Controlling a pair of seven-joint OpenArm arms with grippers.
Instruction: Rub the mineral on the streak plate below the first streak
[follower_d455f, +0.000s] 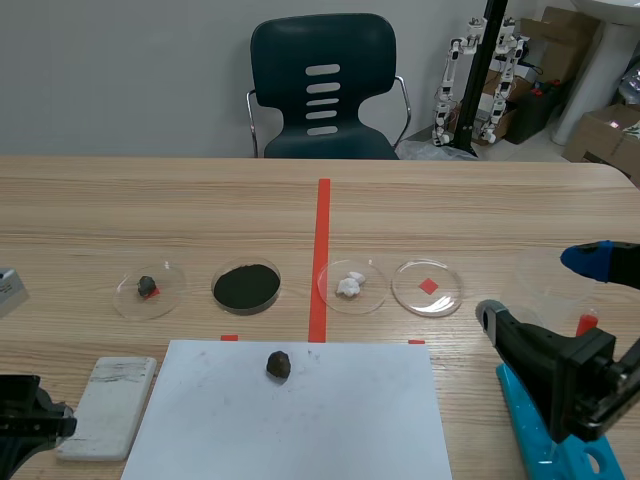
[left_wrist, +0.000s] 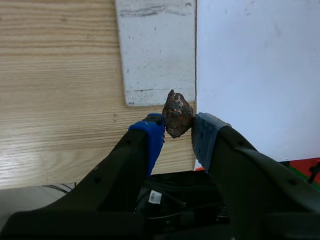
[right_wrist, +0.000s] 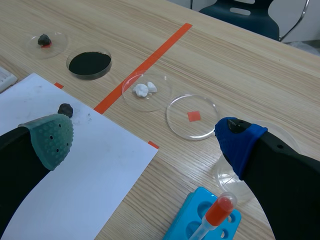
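One broad table (follower_d455f: 520, 200) of pale, straight-grained wood fills the scene, with a dark moulded chair (follower_d455f: 322, 90) behind its far edge against a plain grey wall, and cardboard boxes (follower_d455f: 560, 40) at the far right. An orange-red tape line (follower_d455f: 322, 250) runs from far to near down the middle. Four shallow clear round dishes sit in a row across it: the leftmost dish (follower_d455f: 128, 300) holds a small dark stone, the next (follower_d455f: 246, 286) is full of matte black powder, the third (follower_d455f: 372, 292) holds white chunks, and the rightmost (follower_d455f: 445, 295) shows only a red square. The far half of the table is bare wood. Near the middle lies a flat white paper sheet (follower_d455f: 300, 420) with a rough dark lump (follower_d455f: 279, 365) close to its far edge. Just left of the sheet lies the streak plate (left_wrist: 157, 55), a white rounded-corner slab with a grey smear (left_wrist: 150, 10) across its far end. The left end effector (left_wrist: 178, 131) is clamped on the mineral (left_wrist: 177, 114), a knobbly brown-grey stone held at the plate's near right corner, beside the paper's edge; whether it touches the plate I cannot tell. The right end effector (right_wrist: 144, 139) hangs at the near right with its pads wide apart, above a blue rack (right_wrist: 200, 220) holding a dropper (right_wrist: 217, 212) with an orange bulb.
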